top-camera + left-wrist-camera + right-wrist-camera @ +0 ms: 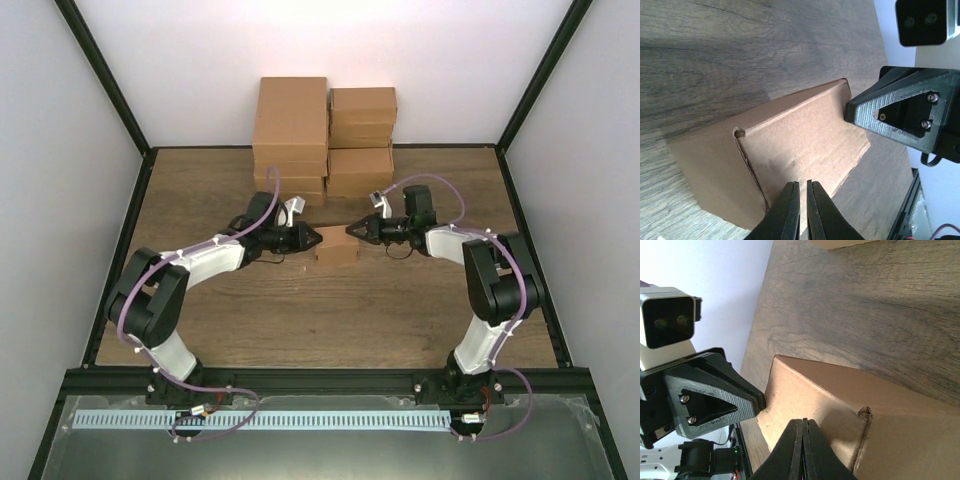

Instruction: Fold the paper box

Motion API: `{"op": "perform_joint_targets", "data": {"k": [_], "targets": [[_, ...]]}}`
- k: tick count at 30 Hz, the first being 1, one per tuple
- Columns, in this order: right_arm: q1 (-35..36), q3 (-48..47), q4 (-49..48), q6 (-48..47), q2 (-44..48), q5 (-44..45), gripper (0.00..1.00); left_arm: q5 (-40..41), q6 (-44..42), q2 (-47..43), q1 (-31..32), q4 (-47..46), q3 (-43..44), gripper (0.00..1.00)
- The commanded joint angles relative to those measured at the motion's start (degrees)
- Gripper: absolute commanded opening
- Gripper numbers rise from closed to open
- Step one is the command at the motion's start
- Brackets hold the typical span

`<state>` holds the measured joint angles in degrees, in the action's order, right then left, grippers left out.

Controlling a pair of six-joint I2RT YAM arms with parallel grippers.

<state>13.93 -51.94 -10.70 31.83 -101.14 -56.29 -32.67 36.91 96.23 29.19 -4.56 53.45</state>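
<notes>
The paper box (336,247) is a small tan cardboard box standing closed on the wooden table, mid-way between both arms. My left gripper (318,238) presses its shut tips against the box's top flap from the left. In the left wrist view the fingers (803,183) lie almost together over the lid (805,140), with nothing between them. My right gripper (350,231) meets the box from the right, shut, its tips (803,421) resting on the lid (835,390). Each wrist view shows the other gripper at the lid's far edge: the right one (900,117) and the left one (715,395).
Two stacks of larger brown cartons (291,125) (362,140) stand at the back of the table, just behind the grippers. Black frame posts and white walls close in the sides. The arm bases sit at the near edge.
</notes>
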Motion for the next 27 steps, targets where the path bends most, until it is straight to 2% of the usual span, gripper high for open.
{"op": "perform_joint_targets", "data": {"k": [1, 3, 4, 6, 8, 9, 10, 11, 13, 17, 21, 23, 27], "targets": [[-0.3, -0.4, 6.1, -3.1, 3.2, 5.0, 0.02, 5.3, -5.5, -2.5, 0.3, 10.0, 1.6, 0.10], [-0.4, -0.6, 7.7, -3.7, 5.2, 6.0, 0.03, 6.7, -8.3, -4.4, 0.2, 13.0, 2.7, 0.17], [-0.3, -0.7, 8.3, -4.1, 6.2, 6.4, 0.04, 7.1, -10.2, -5.4, 0.3, 14.0, 3.0, 0.25], [-0.4, -0.6, 9.8, -5.0, 8.4, 7.3, 0.07, 7.8, -14.5, -7.7, 0.3, 15.6, 3.0, 0.48], [-0.3, -0.5, 11.5, -6.0, 10.3, 8.4, 0.12, 8.9, -19.8, -9.6, 0.4, 17.6, 3.0, 0.76], [-0.3, -0.3, 12.3, -6.4, 11.3, 8.8, 0.16, 10.0, -22.3, -10.6, 0.5, 19.1, 3.3, 0.90], [-0.3, -0.2, 12.9, -6.8, 12.2, 9.3, 0.22, 10.9, -24.6, -11.2, 0.6, 20.1, 3.7, 0.99], [-0.4, 0.0, 13.3, -7.3, 13.3, 9.8, 0.28, 12.0, -26.7, -11.6, 0.9, 21.0, 4.3, 1.00], [-0.3, 0.7, 14.2, -7.8, 15.5, 11.2, 0.34, 14.5, -30.3, -11.7, 1.6, 21.6, 5.3, 1.00], [-0.4, 1.7, 15.8, -9.2, 19.7, 15.4, 0.72, 16.0, -33.5, -10.6, 3.0, 20.9, 6.4, 1.00], [-0.3, 3.0, 16.7, -9.5, 23.4, 17.7, 0.95, 20.6, -36.6, -9.2, 5.6, 19.6, 6.7, 1.00], [-0.3, 3.6, 16.9, -9.4, 25.1, 18.0, 1.00, 22.6, -39.2, -8.6, 6.9, 19.0, 6.9, 1.00], [-0.3, 4.2, 18.6, -10.0, 27.7, 18.7, 1.00, 21.8, -44.7, -8.3, 7.5, 20.0, 8.1, 1.00]]}}
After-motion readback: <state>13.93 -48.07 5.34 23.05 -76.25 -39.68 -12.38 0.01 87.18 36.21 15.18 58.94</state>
